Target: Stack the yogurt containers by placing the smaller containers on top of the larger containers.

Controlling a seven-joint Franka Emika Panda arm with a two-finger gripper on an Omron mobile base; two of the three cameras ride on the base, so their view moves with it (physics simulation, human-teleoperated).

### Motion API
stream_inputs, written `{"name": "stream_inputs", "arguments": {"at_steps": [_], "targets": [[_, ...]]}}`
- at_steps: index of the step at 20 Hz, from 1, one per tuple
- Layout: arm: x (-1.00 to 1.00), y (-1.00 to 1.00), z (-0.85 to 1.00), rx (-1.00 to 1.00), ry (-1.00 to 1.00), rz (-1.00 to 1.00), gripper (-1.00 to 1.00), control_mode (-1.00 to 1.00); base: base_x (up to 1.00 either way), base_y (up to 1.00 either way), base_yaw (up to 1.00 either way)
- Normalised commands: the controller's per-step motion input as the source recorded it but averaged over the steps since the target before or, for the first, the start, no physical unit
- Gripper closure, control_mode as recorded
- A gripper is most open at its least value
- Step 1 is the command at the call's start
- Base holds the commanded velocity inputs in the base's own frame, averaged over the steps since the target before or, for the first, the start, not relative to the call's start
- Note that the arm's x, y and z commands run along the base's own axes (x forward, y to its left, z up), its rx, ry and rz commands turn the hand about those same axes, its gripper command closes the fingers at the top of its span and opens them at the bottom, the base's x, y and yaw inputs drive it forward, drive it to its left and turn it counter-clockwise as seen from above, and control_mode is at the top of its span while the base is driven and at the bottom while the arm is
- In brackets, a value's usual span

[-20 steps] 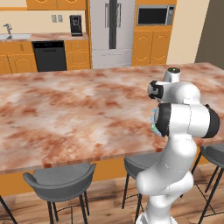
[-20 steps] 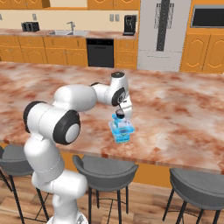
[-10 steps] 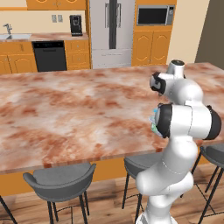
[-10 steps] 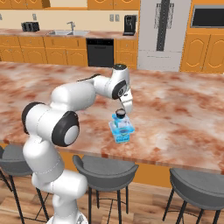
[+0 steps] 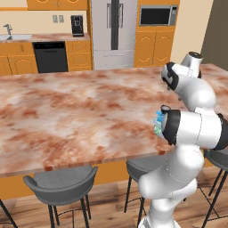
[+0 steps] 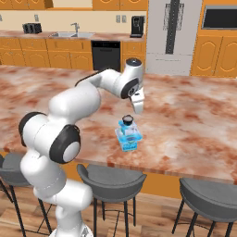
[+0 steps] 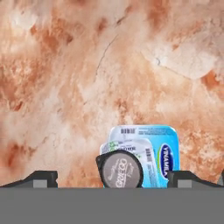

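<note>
Stack of three yogurt containers near the front edge of the marble bench. The wide light-blue pack rests on the bench, the smaller blue-and-white pack sits on it, and the dark round cup crowns the pile; the hand view looks straight down on all three, the cup offset toward one edge of the pack beneath. The pincer hangs just above and slightly behind the stack, jaws spread wide and holding nothing; its fingertips are up clear of the pile. Judged risk: the cup sits off-centre on a small footing, so a sideways sweep of the open jaws, or a brush from either fingertip, could tip it off and, this near the bench edge, onto the stools below.
</note>
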Motion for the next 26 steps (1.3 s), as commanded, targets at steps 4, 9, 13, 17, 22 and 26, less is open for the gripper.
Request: {"name": "stream_inputs", "arguments": {"at_steps": [4,9,13,17,22,26], "targets": [[-0.59,-0.01,0.35,0.02,-0.21,0.0,-1.0,-1.0,0.0,0.0,0.0],[-0.67,0.0,0.28,0.0,-0.26,0.02,-1.0,-1.0,0.0,0.0,0.0],[-0.7,-0.01,0.31,0.02,-0.32,0.04,-1.0,-1.0,0.0,0.0,0.0],[-0.62,-0.07,0.32,0.05,-0.34,0.07,-1.0,-1.0,0.0,0.0,0.0],[-0.65,-0.11,0.43,0.05,-0.3,0.07,-1.0,-1.0,0.0,0.0,0.0],[-0.61,-0.11,0.45,0.05,-0.28,0.06,-1.0,-1.0,0.0,0.0,0.0]]}}
